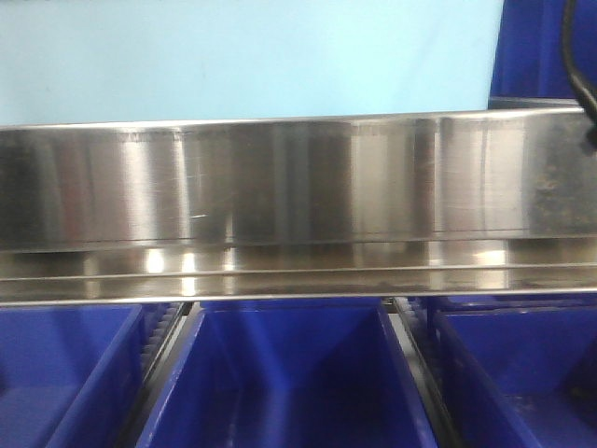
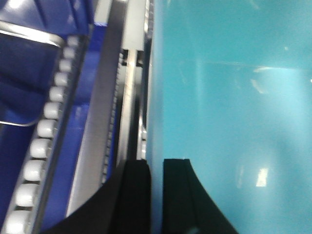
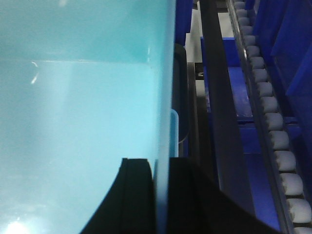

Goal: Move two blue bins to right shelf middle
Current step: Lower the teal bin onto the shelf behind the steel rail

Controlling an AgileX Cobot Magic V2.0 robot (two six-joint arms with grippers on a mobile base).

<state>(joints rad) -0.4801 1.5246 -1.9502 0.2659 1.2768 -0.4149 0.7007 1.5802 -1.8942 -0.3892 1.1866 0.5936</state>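
A pale sky-blue bin (image 1: 242, 56) fills the top of the front view, above the steel shelf rail (image 1: 280, 187). My left gripper (image 2: 157, 165) is shut on the bin's left wall (image 2: 229, 107), one black finger outside, one inside. My right gripper (image 3: 162, 165) is shut on the bin's right wall (image 3: 78, 112) in the same way. Only one pale bin surface shows; whether a second is nested in it I cannot tell.
Dark royal-blue bins (image 1: 289, 383) stand in a row under the steel rail, and one more at the upper right (image 1: 541, 47). Roller tracks run beside the bin on the left (image 2: 41, 131) and on the right (image 3: 278, 141). A black cable (image 1: 578, 65) hangs at the top right.
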